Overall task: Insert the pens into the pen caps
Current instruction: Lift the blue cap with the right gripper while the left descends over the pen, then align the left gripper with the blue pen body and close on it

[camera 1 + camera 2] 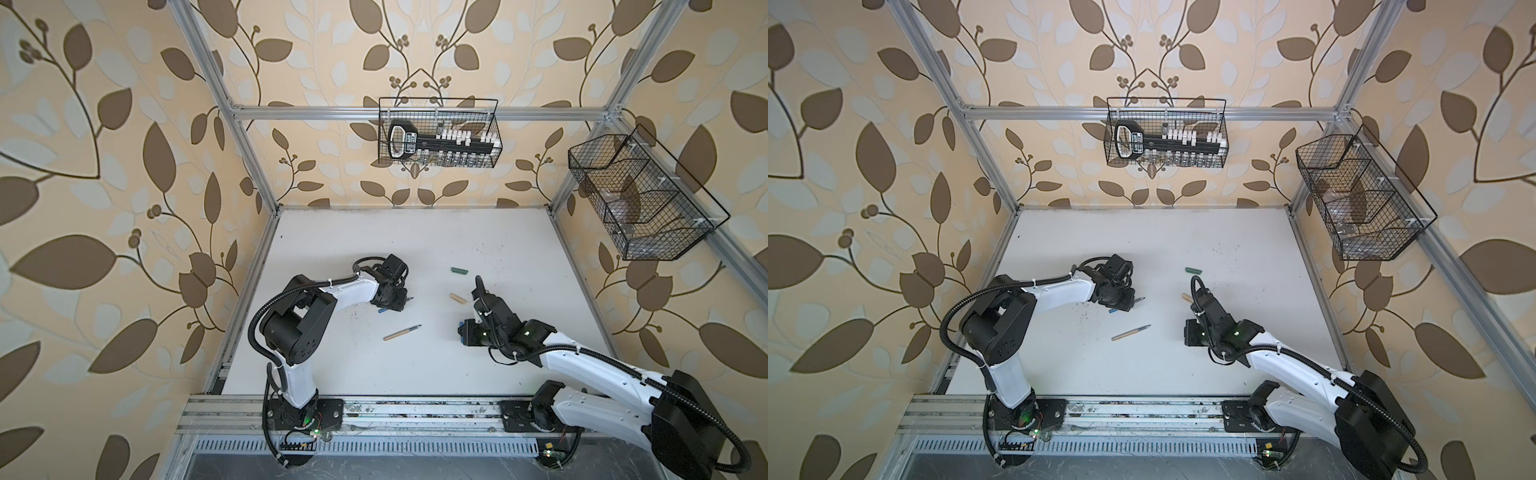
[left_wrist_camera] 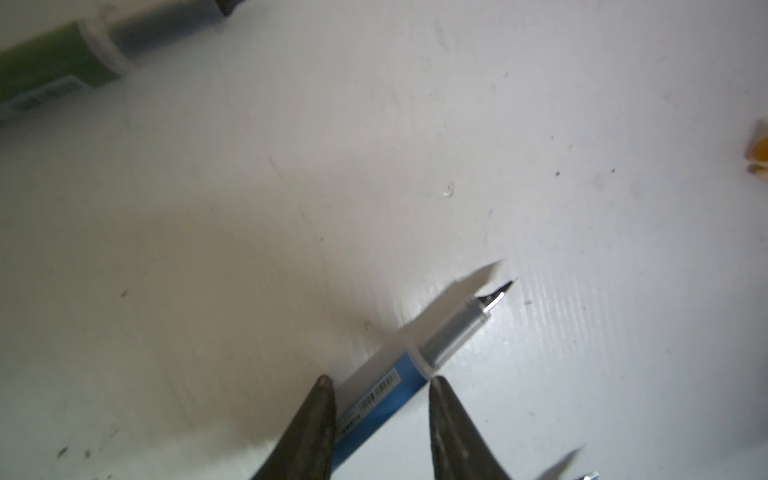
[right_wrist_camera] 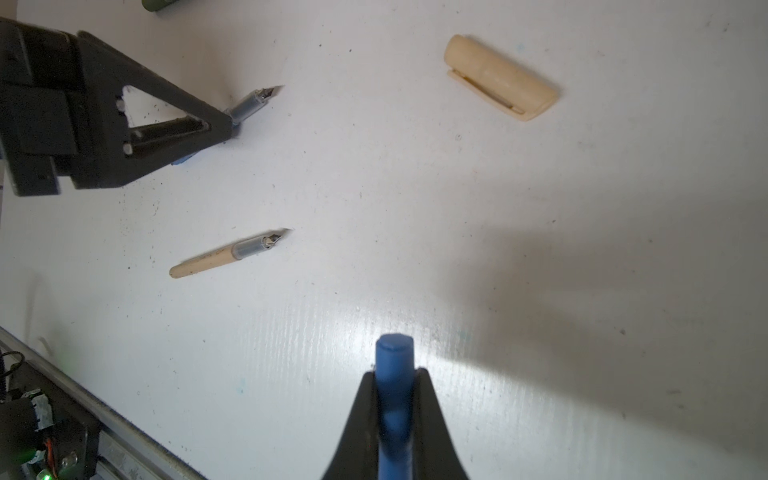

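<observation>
Blue pen (image 2: 399, 376) flat on table (image 2: 374, 166), skewed inside my left gripper (image 2: 380, 380), grip unclear. My right gripper (image 3: 395, 374) clamps blue cap (image 3: 395, 353). Risk: squeezing skewed twists pen, nib misses cap.

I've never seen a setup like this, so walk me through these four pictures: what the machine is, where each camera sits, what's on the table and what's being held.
It is a pair of robot arms mounted at the near edge of a white table, each ending in a two-fingered gripper. Two pictures look down on the whole scene from above; the two close-ups come from cameras on the wrists. Lying loose on the table: a tan pen, a tan cap, a green cap and a green pen. The right gripper is shut on a blue cap. The left gripper has its fingers either side of a blue pen; whether it pinches it yet I cannot tell.
</observation>
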Robot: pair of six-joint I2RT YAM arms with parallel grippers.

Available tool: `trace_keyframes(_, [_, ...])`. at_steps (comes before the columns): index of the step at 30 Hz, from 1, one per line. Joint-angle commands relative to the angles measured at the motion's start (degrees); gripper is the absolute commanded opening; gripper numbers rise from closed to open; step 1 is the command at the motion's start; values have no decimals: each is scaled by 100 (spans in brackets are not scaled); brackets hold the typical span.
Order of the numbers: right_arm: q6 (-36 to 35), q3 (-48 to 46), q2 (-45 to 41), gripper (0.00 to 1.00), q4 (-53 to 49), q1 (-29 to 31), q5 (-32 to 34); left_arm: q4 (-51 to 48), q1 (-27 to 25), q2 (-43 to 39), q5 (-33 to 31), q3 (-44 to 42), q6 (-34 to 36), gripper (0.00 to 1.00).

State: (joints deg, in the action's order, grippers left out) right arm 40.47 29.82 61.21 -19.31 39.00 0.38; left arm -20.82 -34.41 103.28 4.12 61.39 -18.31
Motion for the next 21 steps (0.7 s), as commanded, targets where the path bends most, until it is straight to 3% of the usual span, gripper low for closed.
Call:
trace_keyframes(1, [48, -73, 56, 10, 44, 28, -38, -223, 27, -246, -170, -234, -422, 37])
trace_keyframes(13, [26, -20, 113, 10, 52, 56, -13, 189, -10, -837, -198, -721, -1036, 33])
trace_keyframes(21, [30, -29, 115, 10, 81, 93, 13, 254, -66, -1106, -314, -971, -484, 62])
